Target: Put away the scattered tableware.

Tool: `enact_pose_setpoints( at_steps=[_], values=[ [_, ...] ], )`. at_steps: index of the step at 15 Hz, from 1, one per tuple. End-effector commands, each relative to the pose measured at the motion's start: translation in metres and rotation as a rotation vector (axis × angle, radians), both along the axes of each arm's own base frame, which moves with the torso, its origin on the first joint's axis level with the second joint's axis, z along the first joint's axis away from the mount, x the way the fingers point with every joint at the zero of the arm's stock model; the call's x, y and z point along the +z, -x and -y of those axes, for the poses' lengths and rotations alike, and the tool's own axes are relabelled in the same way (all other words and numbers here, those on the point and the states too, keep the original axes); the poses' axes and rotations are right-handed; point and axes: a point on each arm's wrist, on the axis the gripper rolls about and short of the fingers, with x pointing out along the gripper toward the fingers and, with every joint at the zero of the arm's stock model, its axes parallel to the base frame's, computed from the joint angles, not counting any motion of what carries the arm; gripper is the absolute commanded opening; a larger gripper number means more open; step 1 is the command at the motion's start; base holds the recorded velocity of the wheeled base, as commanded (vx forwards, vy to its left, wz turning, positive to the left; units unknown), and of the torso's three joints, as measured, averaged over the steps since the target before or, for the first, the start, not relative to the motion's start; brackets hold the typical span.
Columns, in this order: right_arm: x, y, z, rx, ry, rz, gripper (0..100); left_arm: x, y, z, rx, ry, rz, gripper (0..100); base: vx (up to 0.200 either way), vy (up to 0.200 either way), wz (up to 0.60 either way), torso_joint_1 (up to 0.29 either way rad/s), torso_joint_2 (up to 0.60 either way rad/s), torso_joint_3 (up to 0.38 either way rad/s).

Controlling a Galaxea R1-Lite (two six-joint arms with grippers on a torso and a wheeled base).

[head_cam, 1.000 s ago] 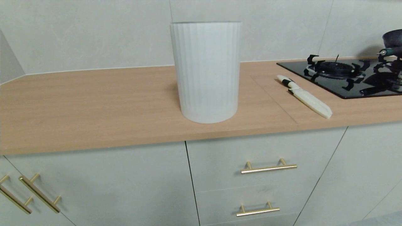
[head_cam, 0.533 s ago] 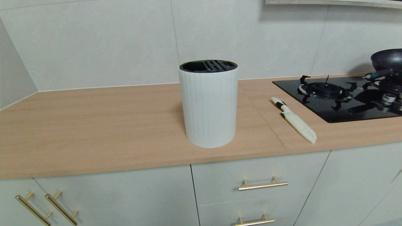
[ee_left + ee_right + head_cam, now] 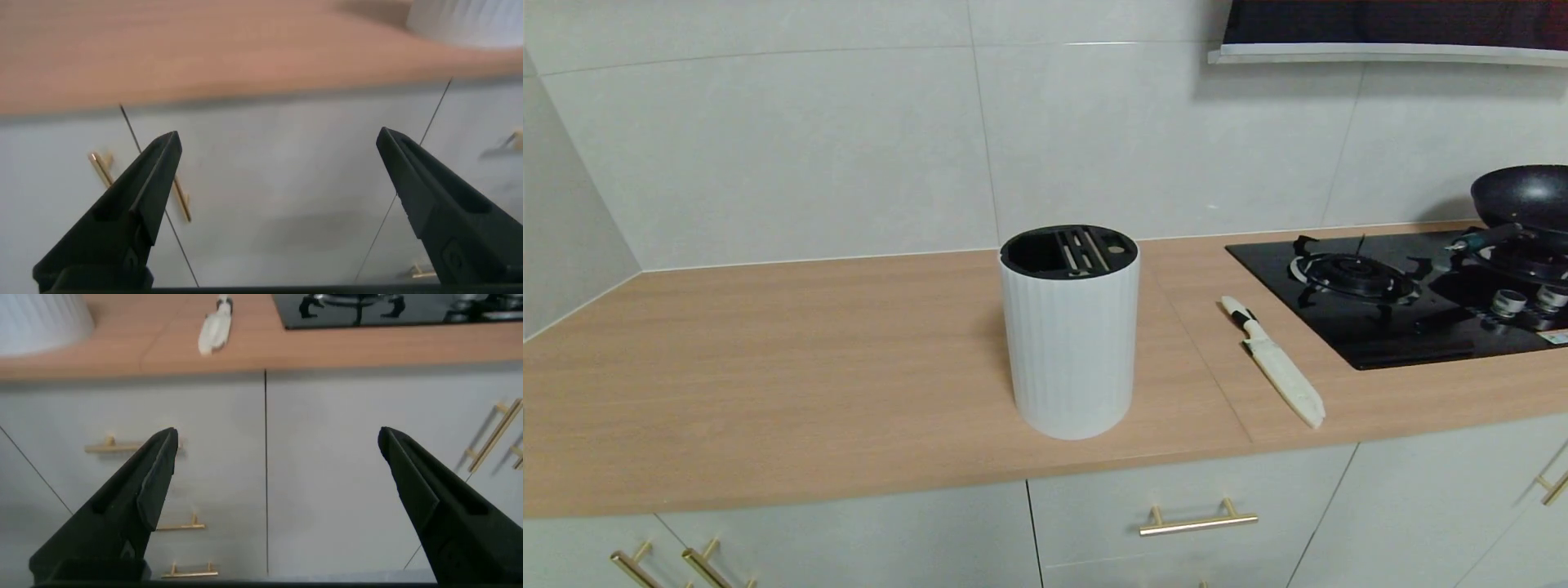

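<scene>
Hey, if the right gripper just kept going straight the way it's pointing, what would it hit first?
Probably the cabinet front below the countertop, beside the drawers. The open right gripper aims under the counter edge, well below the knife; depth is unclear.

A black wok (image 3: 1523, 192) sits on the gas hob (image 3: 1380, 336) (set into the wooden counter (image 3: 768, 367)).
</scene>
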Motion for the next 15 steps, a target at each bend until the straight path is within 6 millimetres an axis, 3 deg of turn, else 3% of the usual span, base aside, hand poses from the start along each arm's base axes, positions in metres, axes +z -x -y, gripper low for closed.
enact_pose_setpoints(
  at_steps=[1,15],
  values=[
    [0.0,-0.0001,0.0,0.0,0.0,-0.001,100,0.0,0.0,0.0,0.0,0.0,0.0,100,0.0,0.0,0.0,0.212,-0.51,-0.281],
    [0.0,-0.0001,0.0,0.0,0.0,-0.001,100,0.0,0.0,0.0,0.0,0.001,0.0,100,0.0,0.0,0.0,0.25,-0.55,-0.301]
  ],
)
